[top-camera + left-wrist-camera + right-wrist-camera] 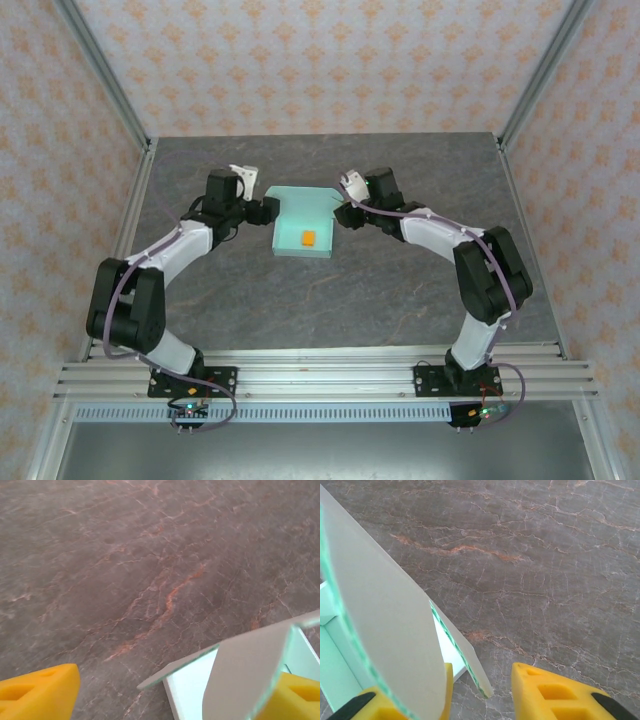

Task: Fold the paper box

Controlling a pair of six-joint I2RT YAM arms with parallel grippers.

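Top view: paper box mid-table toward back, betw both grippers, partly folded, side flaps raised. Tiny orange cube sits on its base.

L gripper at box's left edge. Wrist cam: fingers spread wide, raised flap leaning by one finger, nothing pinched, grip released.

R gripper at box's right edge. Wrist cam: gap betw fingers, flap against one, wall edge in gap, other finger clear of card, not clamped.

Grey marbled table underneath.

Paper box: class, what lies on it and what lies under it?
A small orange cube sits on the paper box. Anything underneath is hidden by the card.
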